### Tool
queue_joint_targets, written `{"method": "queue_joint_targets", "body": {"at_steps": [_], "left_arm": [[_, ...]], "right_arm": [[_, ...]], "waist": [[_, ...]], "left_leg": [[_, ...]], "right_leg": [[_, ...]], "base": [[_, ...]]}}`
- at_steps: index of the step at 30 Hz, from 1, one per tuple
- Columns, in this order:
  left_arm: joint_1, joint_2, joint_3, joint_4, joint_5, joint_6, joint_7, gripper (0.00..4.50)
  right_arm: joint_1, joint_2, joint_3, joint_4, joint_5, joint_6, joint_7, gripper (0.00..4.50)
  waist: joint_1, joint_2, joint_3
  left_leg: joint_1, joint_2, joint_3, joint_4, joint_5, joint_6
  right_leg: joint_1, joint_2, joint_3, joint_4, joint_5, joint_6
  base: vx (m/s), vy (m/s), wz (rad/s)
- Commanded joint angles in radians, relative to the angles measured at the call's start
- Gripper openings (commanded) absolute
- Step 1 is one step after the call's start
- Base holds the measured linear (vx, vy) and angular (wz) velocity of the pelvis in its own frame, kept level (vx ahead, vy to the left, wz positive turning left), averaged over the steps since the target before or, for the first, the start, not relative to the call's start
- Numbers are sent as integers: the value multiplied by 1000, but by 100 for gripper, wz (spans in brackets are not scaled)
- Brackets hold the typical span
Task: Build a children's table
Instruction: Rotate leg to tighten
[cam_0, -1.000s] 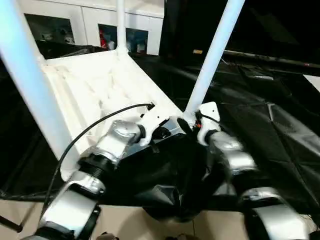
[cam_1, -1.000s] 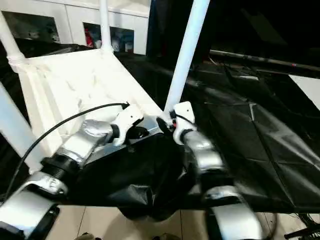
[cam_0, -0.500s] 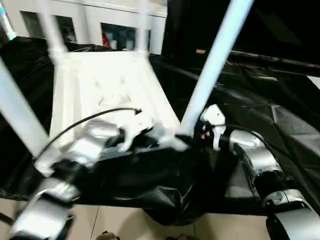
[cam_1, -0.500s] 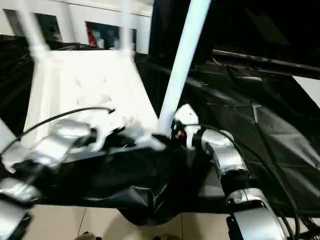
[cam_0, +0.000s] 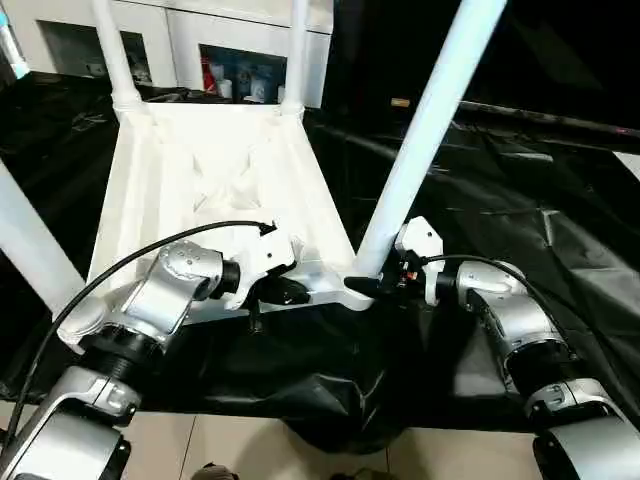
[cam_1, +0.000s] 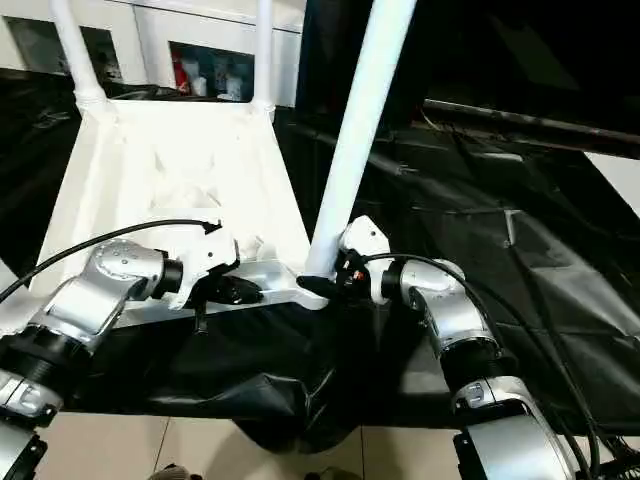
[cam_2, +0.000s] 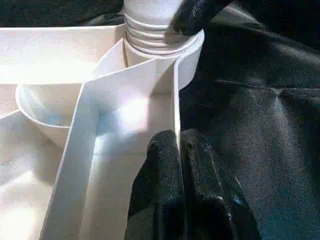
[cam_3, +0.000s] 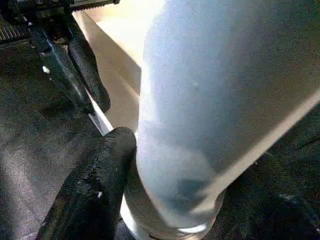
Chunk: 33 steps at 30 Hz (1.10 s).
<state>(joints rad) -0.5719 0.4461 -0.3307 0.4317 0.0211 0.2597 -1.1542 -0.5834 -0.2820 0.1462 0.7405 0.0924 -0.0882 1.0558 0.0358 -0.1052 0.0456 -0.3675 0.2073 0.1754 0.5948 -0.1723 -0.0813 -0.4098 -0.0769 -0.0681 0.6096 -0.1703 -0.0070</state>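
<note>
- Black left jaws (cam_2: 177, 150) clenched on thin near wall of white tabletop (cam_0: 215, 190), one finger either side of it.
- Black right jaws (cam_0: 362, 286) around base of near right leg (cam_0: 425, 130) at its corner socket; clenched or not, cannot tell.
- Four white legs counted, all upright in sockets: near left (cam_0: 30, 245), far left (cam_0: 115, 55), far right (cam_0: 297, 55), near right.
- Tabletop upside down on black-draped table (cam_0: 560, 210), ribs up.
- Silver forearms angled inward, wrists nearly meeting at near right corner.

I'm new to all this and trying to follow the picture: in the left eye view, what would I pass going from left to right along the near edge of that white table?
Left pincer → white plastic tabletop's near rim → white tube leg → right pincer.
</note>
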Motion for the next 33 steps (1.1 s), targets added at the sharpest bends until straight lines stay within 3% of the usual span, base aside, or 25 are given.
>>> {"method": "queue_joint_targets", "body": {"at_steps": [1,5,7,10,11,13,15,16,18,20,22,24,25,26,29,32,33], "left_arm": [[31,-4,-39,29,18,29,-13,0],[18,-43,-22,47,21,56,52,0],[4,-73,-13,67,24,70,101,0],[-37,-147,-1,127,39,84,205,0],[-56,-181,3,153,41,89,243,0],[-86,-241,8,196,47,99,308,0],[-112,-291,2,232,60,103,356,0],[-122,-316,-10,246,70,104,371,0],[-135,-363,-48,268,98,89,389,0],[-137,-371,-57,272,105,80,385,0],[-134,-368,-65,270,110,69,368,0],[-128,-350,-70,271,116,50,341,0],[-125,-338,-70,268,117,44,330,0],[-123,-330,-70,266,117,41,323,0],[-122,-274,-45,271,118,2,272,0],[-117,-235,-42,261,116,-24,228,0],[-111,-212,-44,252,113,-48,195,0]], "right_arm": [[-2,-6,-5,19,3,15,4,250],[13,29,-26,30,14,58,-55,228],[18,53,-34,48,5,77,-124,228],[20,114,-48,89,-16,111,-291,212],[15,143,-59,104,-18,130,-363,210],[-1,194,-81,131,-21,158,-494,209],[-26,242,-110,162,-16,183,-614,209],[-40,269,-120,176,-12,189,-661,207],[-70,327,-122,195,-21,183,-738,207],[-76,338,-108,197,-38,173,-747,207],[-77,339,-86,189,-59,143,-737,207],[-74,332,-97,179,-46,118,-708,207],[-73,326,-106,172,-33,113,-689,262],[-72,322,-111,168,-26,111,-677,275],[-76,270,-113,155,-24,86,-594,282],[-66,230,-105,132,-22,79,-520,312],[-56,203,-91,114,-23,75,-462,312]], "waist": [[2,9,-50],[0,7,-47],[-2,8,-43],[-4,8,-41],[-8,9,-40],[-12,15,-37],[-21,18,-37],[-30,28,-38],[-41,42,-36],[-50,47,-33],[-57,45,-24],[-60,46,-28],[-59,47,-29],[-59,47,-30],[-58,42,-31],[-49,38,-38],[-47,36,-39]], "left_leg": [[9,30,-8,-83,-320,2],[11,30,-9,-83,-341,-2],[16,28,-9,-83,-369,-10],[23,25,-15,-82,-419,-29],[25,23,-20,-81,-451,-34],[32,21,-23,-80,-476,-44],[46,18,-29,-75,-537,-51],[40,21,-40,-83,-581,-50],[45,32,-52,-99,-645,-56],[52,35,-56,-107,-718,-56],[64,33,-56,-108,-767,-56],[63,31,-57,-104,-755,-55],[59,32,-57,-105,-745,-54],[53,33,-57,-108,-726,-52],[52,29,-54,-102,-681,-47],[28,33,-52,-108,-578,-40],[25,34,-48,-109,-543,-36]], "right_leg": [[36,-64,46,-81,-375,-172],[33,-64,45,-86,-415,-165],[26,-64,45,-93,-469,-152],[18,-67,39,-110,-593,-104],[15,-68,33,-121,-662,-73],[7,-67,28,-126,-693,-60],[1,-65,10,-145,-745,-34],[21,-66,-11,-154,-724,-23],[31,-66,-31,-156,-642,-41],[38,-66,-44,-158,-579,-56],[32,-72,-58,-174,-629,-46],[41,-84,-60,-177,-652,-37],[45,-87,-59,-176,-651,-37],[50,-92,-58,-175,-646,-37],[45,-104,-58,-182,-666,-39],[55,-110,-36,-163,-606,-67],[51,-108,-29,-155,-568,-88]], "base": [[0,0,0],[0,0,0],[0,0,0],[0,0,0],[0,0,0],[0,0,0],[-60,22,-4],[-54,42,-9],[-24,54,-10],[-11,29,-1],[0,0,0],[0,0,0],[0,0,0],[0,0,0],[0,0,0],[0,0,0],[0,0,0]]}}
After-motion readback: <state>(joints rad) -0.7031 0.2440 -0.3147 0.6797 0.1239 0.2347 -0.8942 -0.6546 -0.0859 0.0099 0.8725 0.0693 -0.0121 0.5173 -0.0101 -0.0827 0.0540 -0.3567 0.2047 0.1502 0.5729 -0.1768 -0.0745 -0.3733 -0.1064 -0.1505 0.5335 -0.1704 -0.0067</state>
